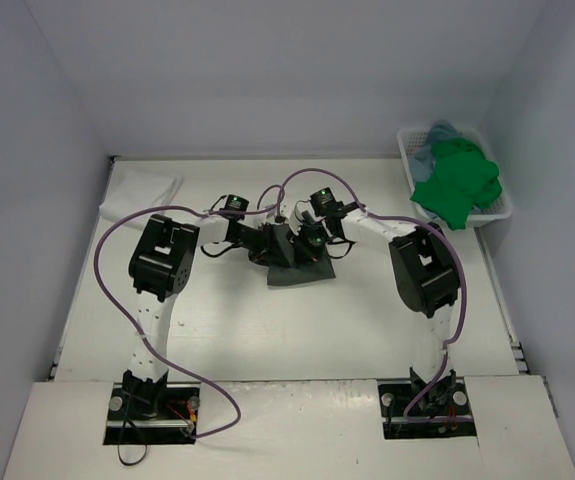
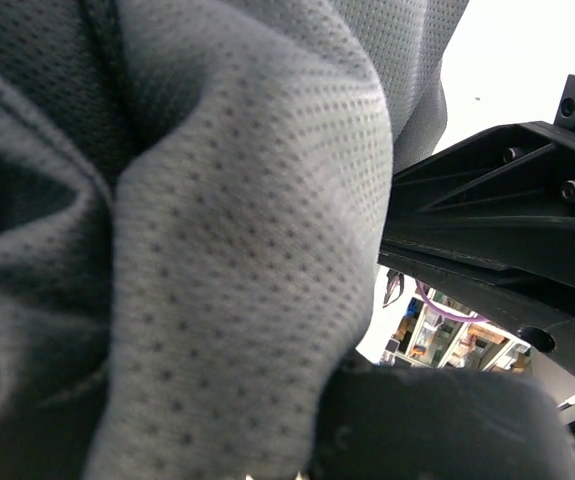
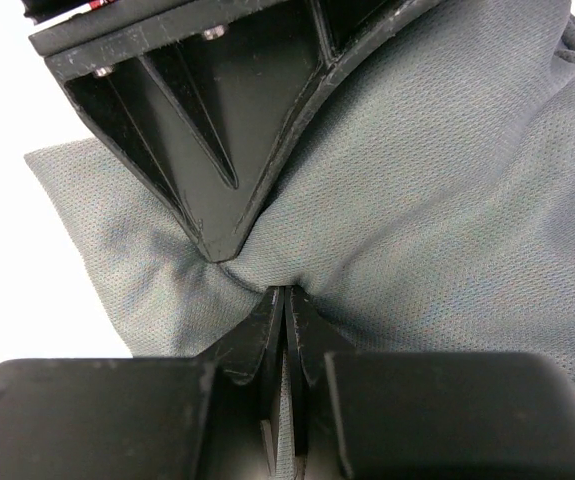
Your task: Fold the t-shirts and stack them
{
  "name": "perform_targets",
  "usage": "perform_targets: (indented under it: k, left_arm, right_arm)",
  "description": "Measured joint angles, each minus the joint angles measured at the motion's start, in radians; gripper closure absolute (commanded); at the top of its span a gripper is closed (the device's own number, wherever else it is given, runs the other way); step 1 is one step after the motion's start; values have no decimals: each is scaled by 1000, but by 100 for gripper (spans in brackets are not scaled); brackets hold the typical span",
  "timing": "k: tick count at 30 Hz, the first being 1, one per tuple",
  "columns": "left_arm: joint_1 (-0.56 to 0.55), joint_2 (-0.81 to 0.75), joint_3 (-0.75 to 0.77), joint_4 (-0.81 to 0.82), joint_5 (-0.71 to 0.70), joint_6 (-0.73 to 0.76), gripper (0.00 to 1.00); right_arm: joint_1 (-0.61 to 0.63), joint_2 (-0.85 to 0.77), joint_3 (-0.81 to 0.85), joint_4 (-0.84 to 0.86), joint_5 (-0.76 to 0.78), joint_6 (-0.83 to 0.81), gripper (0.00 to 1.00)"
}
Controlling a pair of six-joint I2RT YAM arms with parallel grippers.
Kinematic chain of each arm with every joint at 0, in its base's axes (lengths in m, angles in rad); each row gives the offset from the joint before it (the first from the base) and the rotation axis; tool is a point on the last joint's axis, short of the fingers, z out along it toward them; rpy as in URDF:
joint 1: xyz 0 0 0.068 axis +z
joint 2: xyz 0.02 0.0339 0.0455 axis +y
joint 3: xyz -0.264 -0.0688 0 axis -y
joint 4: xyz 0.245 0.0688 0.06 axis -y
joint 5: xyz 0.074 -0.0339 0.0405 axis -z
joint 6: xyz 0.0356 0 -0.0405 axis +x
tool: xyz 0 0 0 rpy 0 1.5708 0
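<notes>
Left gripper (image 1: 275, 243) and right gripper (image 1: 305, 240) meet at mid-frame in the top view, both down on the dark grey t-shirt (image 1: 302, 270). We note that this shirt lies crumpled on the table (image 1: 267, 330), at about the centre of the frame. From this height we cannot tell how either pair of jaws stands. A white t-shirt (image 1: 142, 190) lies flat at the upper left of the table, right beside the left arm. At the upper right stands a white lattice basket (image 1: 497, 210). A green t-shirt (image 1: 457, 180) spills over its front rim, and a teal-blue t-shirt (image 1: 439, 135) sits behind the green one.

In the left wrist view, grey mesh cloth in heavy folds fills the left and centre of the frame, very close to the lens. A black ribbed finger crosses the right side, and a blurred dark mass sits at the lower right. We cannot tell from this view whether the left jaws are apart or together, or whether they hold the cloth.

In the right wrist view, the right jaws at lower centre are pressed together on a pinched ridge of the grey cloth. A black ribbed wedge comes down from the upper left, its tip sunk into the cloth just above that pinch. The shirt spreads across the right and centre of the frame.
</notes>
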Motion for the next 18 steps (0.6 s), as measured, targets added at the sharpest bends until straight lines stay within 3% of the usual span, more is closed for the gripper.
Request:
perform_targets:
  k: [9, 18]
  left_arm:
    - [10, 1, 105, -165, -76, 129, 100]
    - [134, -10, 250, -364, -186, 294, 100]
  right_arm:
    - [-21, -18, -23, 13, -8, -8, 100]
    - [-114, -153, -82, -7, -7, -25, 100]
